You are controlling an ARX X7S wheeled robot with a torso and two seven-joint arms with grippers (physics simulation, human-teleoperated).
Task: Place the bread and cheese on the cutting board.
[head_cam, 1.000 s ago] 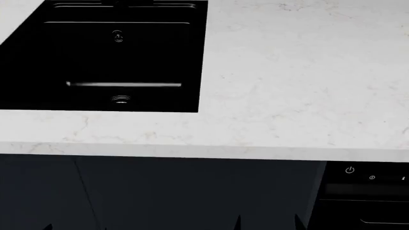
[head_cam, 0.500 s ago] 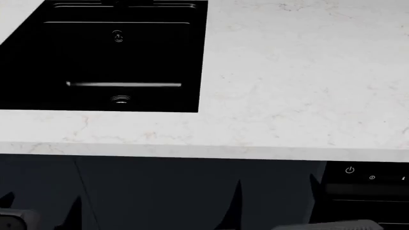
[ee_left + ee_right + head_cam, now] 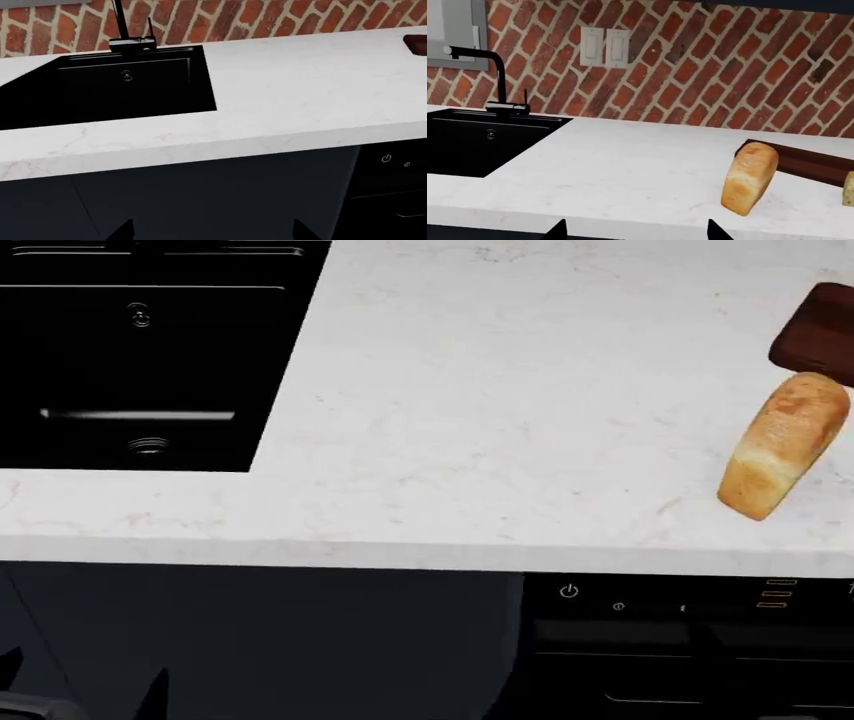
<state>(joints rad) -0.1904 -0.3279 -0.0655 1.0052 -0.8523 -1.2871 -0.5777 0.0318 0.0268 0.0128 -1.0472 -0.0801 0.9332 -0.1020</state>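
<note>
The sink (image 3: 127,360) sits far left, clear of the work; the left gripper (image 3: 212,231) and right gripper (image 3: 635,229) hang low before the counter (image 3: 507,420), both spread and empty, probably approaching. The bread (image 3: 783,445) lies at the right, near the board (image 3: 819,332) but not on it; the cheese (image 3: 848,188) waits just beyond, by the board's edge.

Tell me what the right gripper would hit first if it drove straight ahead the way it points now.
Judging by the right wrist view, the right gripper sits low at the counter edge and aims over bare countertop toward the brick wall. The bread lies off to one side, so probably the wall; depth is unclear.
</note>
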